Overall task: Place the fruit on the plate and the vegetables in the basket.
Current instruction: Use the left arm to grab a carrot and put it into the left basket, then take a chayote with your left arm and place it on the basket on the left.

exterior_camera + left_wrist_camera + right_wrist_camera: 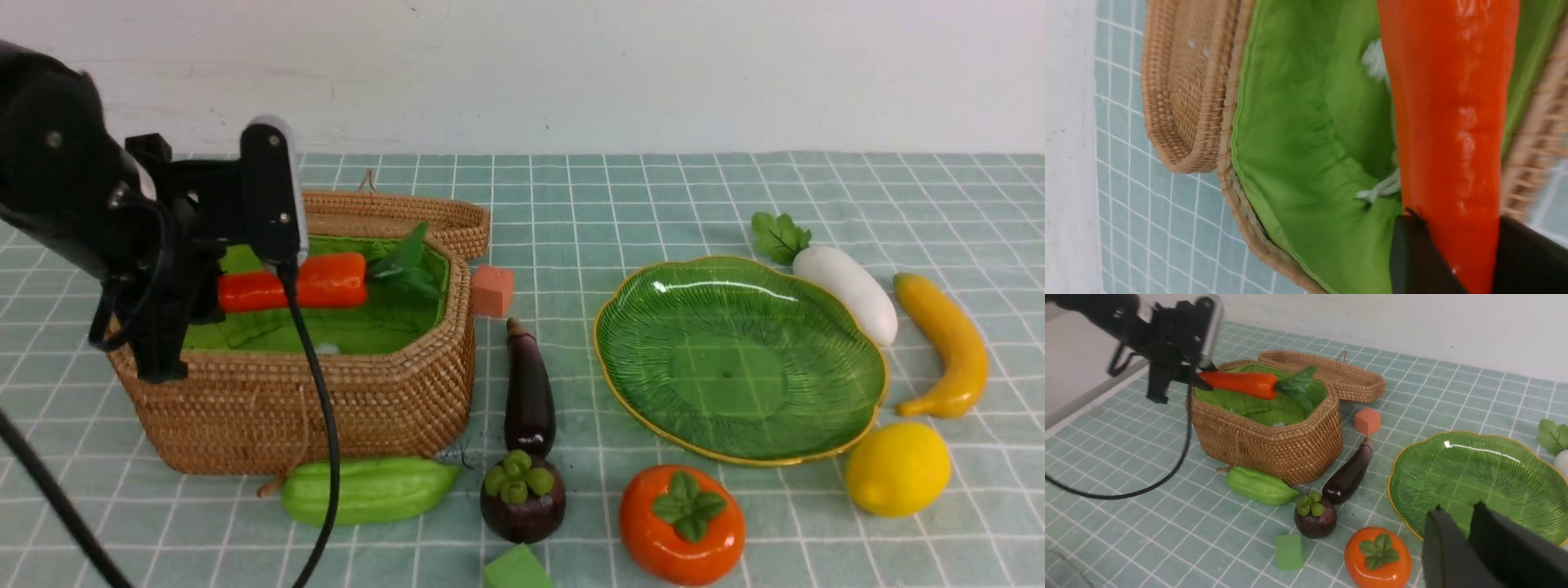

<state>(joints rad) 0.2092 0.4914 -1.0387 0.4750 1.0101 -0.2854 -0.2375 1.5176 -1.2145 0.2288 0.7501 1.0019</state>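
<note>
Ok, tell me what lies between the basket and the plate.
In the front view, the purple eggplant and, farther back, the small orange cube lie between the basket and the plate.

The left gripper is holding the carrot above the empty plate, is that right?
No. The left gripper holds the carrot above the basket, not the plate; the front view shows it. The plate is empty.

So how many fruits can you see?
4: banana far right of the plate, lemon just in front of it, orange persimmon in front of the plate, purple mangosteen by the eggplant. None seems hidden.
</note>
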